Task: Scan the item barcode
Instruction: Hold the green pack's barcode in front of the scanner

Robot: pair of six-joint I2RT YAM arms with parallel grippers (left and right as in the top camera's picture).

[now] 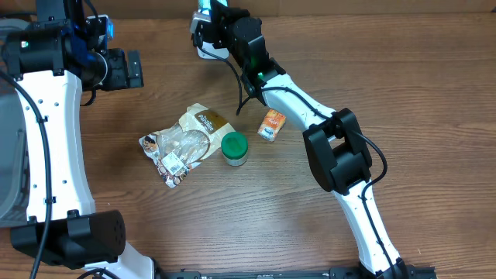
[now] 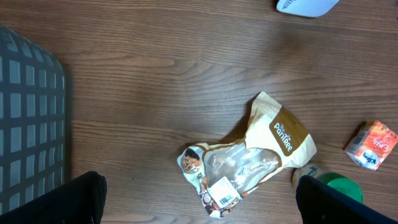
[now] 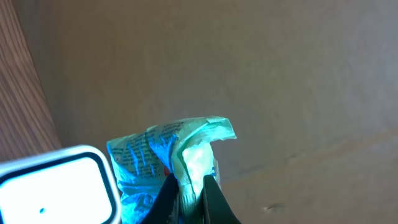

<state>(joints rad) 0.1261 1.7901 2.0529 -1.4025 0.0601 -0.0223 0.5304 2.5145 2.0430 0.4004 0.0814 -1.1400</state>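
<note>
A robotics test bench is posing as a shop checkout: a white jointed left robot arm (image 1: 48,139) and a matching right robot arm (image 1: 298,97) are reaching over a brown wood-grain table (image 1: 434,93). A brown-and-white snack pouch (image 1: 190,139), a green-lidded jar (image 1: 234,147) and a small orange carton (image 1: 271,124) are lying there. A crinkled printed packet (image 3: 186,143) is glowing blue-green beside a white rounded plastic scanner (image 3: 56,186), and a grey mesh basket (image 2: 31,124) is sitting at the left.

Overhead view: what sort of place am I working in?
Probably a mock checkout bench: loose groceries on a wood-grain tabletop, namely a brown-and-clear snack bag, a green-lidded jar and a small orange carton, plus a white rounded device, likely a scanner, beside which the right pincer holds a crinkled blue packet.
</note>
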